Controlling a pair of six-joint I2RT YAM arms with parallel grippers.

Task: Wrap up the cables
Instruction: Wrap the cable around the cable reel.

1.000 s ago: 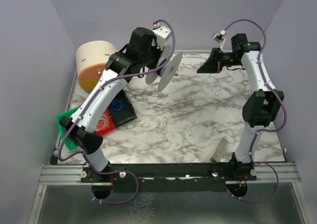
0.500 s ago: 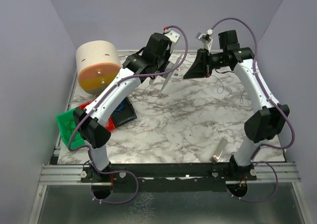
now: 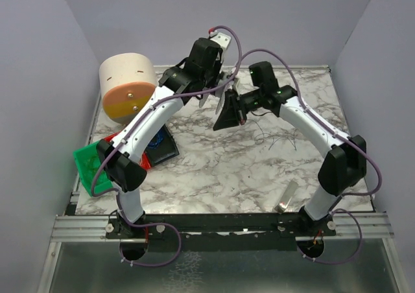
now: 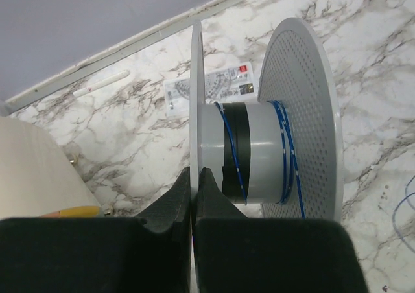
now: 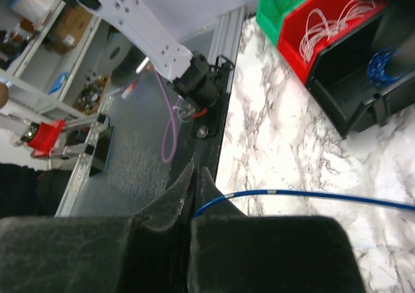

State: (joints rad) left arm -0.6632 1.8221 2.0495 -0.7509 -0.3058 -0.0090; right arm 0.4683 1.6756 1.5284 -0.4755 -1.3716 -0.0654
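My left gripper (image 4: 194, 176) is shut on the left flange (image 4: 196, 98) of a white spool (image 4: 253, 150), which it holds off the table. The cable (image 4: 283, 144) is a very thin blue wire with white marks, and a few turns of it lie round the spool's hub. My right gripper (image 5: 193, 176) is shut on the cable (image 5: 311, 194), which runs off to the right in that view. From above, the right gripper (image 3: 227, 118) sits just below the spool (image 3: 224, 97), and loose wavy cable (image 3: 272, 134) lies on the marble table to its right.
A beige roll (image 3: 126, 85) stands at the back left. Green (image 3: 87, 166), red (image 5: 331, 27) and black (image 3: 159, 144) bins sit at the left edge, with small coils in them. A small silver piece (image 3: 287, 196) lies near the front right. A paper label (image 4: 220, 89) lies under the spool.
The right arm has swung left across the table with the cable, ending right by the spool. The left arm has turned the spool nearly edge-on to the top camera.
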